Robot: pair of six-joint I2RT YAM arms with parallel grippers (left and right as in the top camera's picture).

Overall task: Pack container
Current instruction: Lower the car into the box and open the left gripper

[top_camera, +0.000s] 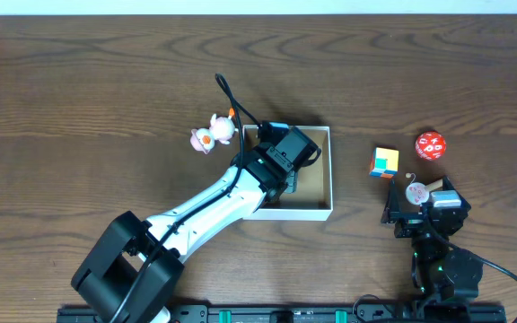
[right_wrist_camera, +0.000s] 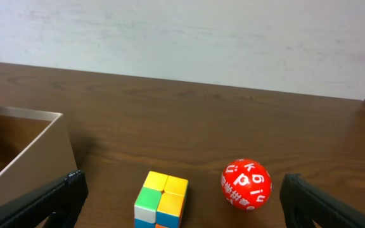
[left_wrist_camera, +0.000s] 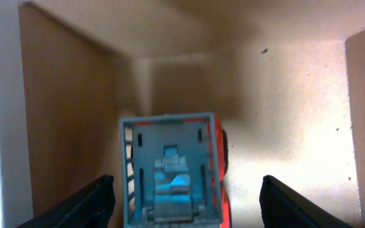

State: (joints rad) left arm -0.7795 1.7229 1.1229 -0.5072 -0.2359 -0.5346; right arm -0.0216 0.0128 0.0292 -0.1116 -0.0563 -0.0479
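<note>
Mid-frame inside the white cardboard box, the spread left gripper straddles a blue-red toy truck; retreating askew could drag it.

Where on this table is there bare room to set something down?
Bare tabletop lies along the far edge beyond the box and in the wide stretch left of the pink toy. Crowded: the right side, where cube, red ball and right gripper cluster.

My left arm reaches diagonally forward, left tool spread wide; right arm sits folded back, right tool likewise parted.
</note>
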